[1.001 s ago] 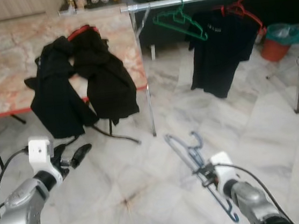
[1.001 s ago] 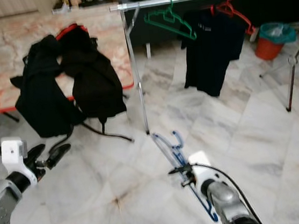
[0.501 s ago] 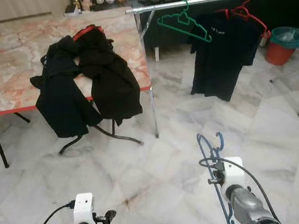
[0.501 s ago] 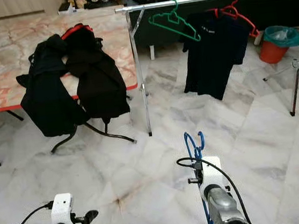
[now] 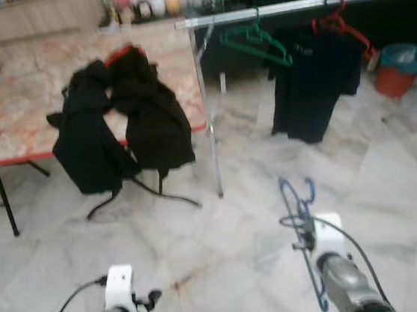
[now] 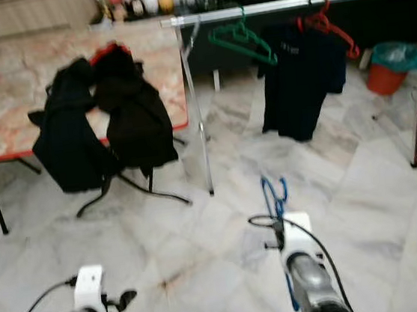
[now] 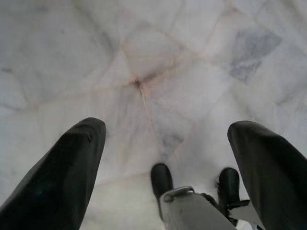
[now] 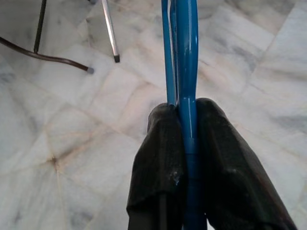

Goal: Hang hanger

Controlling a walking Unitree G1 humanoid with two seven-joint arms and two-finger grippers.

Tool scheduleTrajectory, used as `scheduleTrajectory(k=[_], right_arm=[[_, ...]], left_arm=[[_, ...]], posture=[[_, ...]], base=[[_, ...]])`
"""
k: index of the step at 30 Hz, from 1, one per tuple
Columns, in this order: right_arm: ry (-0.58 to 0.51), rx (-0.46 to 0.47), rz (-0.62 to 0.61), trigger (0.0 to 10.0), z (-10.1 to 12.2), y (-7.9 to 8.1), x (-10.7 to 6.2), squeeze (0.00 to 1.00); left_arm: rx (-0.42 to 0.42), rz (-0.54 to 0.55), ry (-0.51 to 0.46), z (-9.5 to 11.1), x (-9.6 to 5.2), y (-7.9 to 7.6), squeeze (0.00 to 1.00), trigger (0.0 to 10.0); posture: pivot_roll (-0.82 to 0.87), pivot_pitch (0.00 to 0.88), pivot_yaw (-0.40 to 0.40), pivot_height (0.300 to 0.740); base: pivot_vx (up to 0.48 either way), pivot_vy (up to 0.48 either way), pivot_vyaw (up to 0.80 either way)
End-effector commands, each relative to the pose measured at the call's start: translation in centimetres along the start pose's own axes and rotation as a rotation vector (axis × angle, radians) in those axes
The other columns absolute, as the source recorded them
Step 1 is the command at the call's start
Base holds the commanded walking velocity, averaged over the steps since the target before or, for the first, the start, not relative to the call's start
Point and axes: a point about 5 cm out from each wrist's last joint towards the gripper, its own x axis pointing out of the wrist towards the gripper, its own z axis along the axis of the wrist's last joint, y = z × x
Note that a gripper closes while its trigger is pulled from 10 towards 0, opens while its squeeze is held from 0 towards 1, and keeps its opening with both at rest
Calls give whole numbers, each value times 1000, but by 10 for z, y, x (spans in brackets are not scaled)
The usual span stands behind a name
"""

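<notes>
**Rail lies ahead and above the hanger you carry**

Your right pincer (image 8: 184, 158) is pinching the blue hanger (image 5: 299, 213), its two black fingers pressed against the blue wire from either side. In the head views the hanger's long axis runs away from you, nearly edge-on, with the hook end (image 5: 306, 190) furthest forward and pointing toward the clothes rail (image 5: 304, 4).

That rail sits well ahead and higher than the hanger, running crosswise across the upper part of the scene. It already carries a green hanger (image 5: 255, 39) and a red hanger (image 5: 344, 24) with a dark shirt (image 5: 312, 84). The open stretch of rail between the upright post (image 5: 206, 111) and the green hanger looks the likeliest spot, though blur makes the gap hard to judge.

The right arm is plainly the nearer one. Your left pincer (image 7: 165, 158) hangs low over the marble floor (image 7: 144, 72), fingers spread wide and holding nothing.

The desk (image 5: 15, 110) with the black garments (image 5: 118, 121) stands off to your left, apart from the rail.
</notes>
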Motion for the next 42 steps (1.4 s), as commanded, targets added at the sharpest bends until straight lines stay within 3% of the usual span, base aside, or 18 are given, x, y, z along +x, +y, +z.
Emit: scheduleTrajectory(k=[1, 13, 16, 23, 26, 31, 36, 42], right_arm=[[-16, 15, 4, 10000, 3, 5, 1, 0], [-18, 5, 0, 10000, 1, 5, 0, 0], [-19, -1, 0, 10000, 0, 5, 0, 0], [-12, -2, -9, 10000, -3, 3, -1, 0], [-25, 21, -19, 10000, -3, 2, -2, 0], [-5, 70, -40, 10000, -6, 0, -2, 0], [2, 64, -50, 10000, -5, -3, -2, 0], [12, 63, -63, 10000, -5, -3, -1, 0]], left_arm=[[10, 2, 24, -6, -1, 0, 0, 10000], [27, -5, 10, -3, 2, -4, 0, 10000], [59, 25, -13, -1, 2, -4, 0, 10000], [-19, 5, -18, -4, 2, -7, 0, 10000], [-14, 0, -18, -5, 2, -8, 0, 10000], [-26, 11, -15, -9, 1, -8, 0, 10000], [-11, 3, -10, -10, 1, -10, 0, 10000], [-50, 11, -21, -8, 1, -8, 0, 10000]], posture=[[18, 52, 51, 740], [6, 66, 60, 740], [-7, 64, 60, 740], [-15, 63, 48, 740], [-18, 63, 44, 740], [-22, 59, 38, 740], [-18, 45, 35, 740], [-7, 35, 32, 740]], base=[[0, -446, 0], [0, -443, 0], [0, 0, 0], [0, 0, 0], [0, 0, 0], [326, 0, 0], [373, 0, -628], [394, 0, -563]])
